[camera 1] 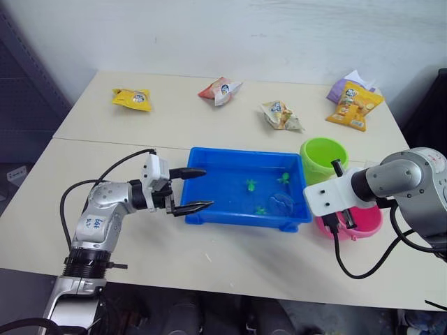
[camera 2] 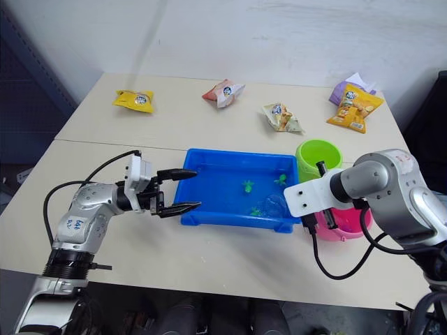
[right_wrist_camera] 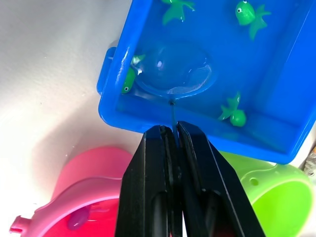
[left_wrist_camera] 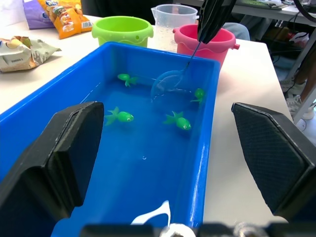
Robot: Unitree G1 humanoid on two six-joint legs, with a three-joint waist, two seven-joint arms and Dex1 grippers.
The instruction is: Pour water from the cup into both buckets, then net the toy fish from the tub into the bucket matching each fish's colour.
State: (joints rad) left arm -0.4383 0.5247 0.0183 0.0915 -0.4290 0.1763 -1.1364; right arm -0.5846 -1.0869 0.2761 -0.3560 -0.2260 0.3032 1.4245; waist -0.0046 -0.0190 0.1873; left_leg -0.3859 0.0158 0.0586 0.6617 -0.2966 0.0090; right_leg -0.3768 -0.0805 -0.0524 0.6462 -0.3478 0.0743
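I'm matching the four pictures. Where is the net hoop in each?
Left eye: net hoop in the tub's right end.
Right eye: hoop, same end.
Left wrist: hoop, before the pink bucket.
Right wrist: hoop above the right tool.
Landmark: pink bucket.

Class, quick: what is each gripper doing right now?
Left gripper: jaws open, holding nothing, straddling the tub's end.
Right gripper: jaws shut on the net handle.
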